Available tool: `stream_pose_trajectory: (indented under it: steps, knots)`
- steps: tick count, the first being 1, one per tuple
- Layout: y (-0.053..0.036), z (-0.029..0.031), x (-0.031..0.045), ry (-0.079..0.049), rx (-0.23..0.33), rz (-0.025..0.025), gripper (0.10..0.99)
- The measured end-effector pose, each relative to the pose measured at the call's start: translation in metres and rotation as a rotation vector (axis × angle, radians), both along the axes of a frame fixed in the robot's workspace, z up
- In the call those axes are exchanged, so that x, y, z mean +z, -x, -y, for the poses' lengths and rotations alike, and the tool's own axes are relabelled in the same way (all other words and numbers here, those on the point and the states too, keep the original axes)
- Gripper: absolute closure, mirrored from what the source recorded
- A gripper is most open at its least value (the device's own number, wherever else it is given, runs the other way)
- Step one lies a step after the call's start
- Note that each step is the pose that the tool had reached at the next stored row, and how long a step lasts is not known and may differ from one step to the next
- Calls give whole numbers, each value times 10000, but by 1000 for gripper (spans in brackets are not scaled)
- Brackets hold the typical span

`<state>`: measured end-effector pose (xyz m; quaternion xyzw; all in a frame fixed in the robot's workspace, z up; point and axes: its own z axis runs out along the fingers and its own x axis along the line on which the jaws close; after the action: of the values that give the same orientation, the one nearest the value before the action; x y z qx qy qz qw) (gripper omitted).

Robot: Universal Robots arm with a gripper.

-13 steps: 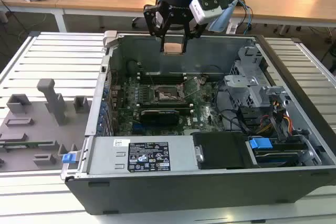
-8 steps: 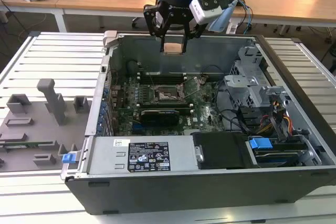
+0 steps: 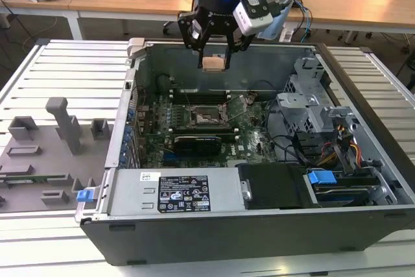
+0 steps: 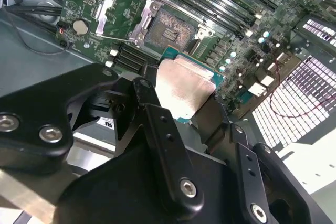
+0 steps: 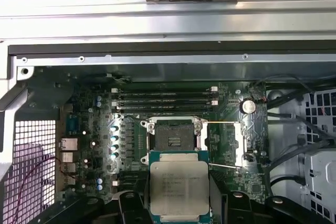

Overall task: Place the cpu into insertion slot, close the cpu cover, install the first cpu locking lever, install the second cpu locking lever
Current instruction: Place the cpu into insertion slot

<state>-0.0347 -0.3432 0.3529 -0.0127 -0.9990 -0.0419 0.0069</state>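
At the front of the open computer case (image 3: 130, 105), seen in the exterior view, sits a long grey box (image 3: 175, 192) with a white sticker on it. A blue clip (image 3: 85, 194) sticks out at its corner on the exterior view's left. Beside the case on that side, a grey tray (image 3: 39, 160) with blocks and holders lies on the ribbed metal tabletop (image 3: 71, 63).

Deeper inside the case lies the green board (image 3: 256, 141). A long black card (image 3: 198, 141) stands on it. Just behind the card is the square slot (image 3: 207, 117). In both wrist views the slot (image 5: 173, 136) (image 4: 169, 31) is open and bare, with its dark frame and pale middle showing. The thin silver cover (image 5: 240, 145) (image 4: 105, 8) is flipped up and away to one side of the slot, so green board shows through its big window. Long thin memory slots (image 5: 165, 98) run next to the slot on another side.

Above the board hangs the black claw (image 3: 214, 61). It is clamped on the chip (image 3: 213, 64), with one finger (image 4: 157, 124) on each side, and holds it flat. The chip is up in the air, apart from the slot and not in it. Its top looks tan in the exterior view. Its shiny silver top (image 5: 179, 184) (image 4: 185, 88) shows in both wrist views.

Far behind the case stand wooden desks (image 3: 363, 4) with cables and papers on them.
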Motion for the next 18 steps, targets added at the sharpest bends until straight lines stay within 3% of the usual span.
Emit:
stream_pose_trajectory:
  steps: [3,18]
  knots:
    - [0,0,-69,113,0,14,545]
    - [0,-1,-275,286,0,88,545]
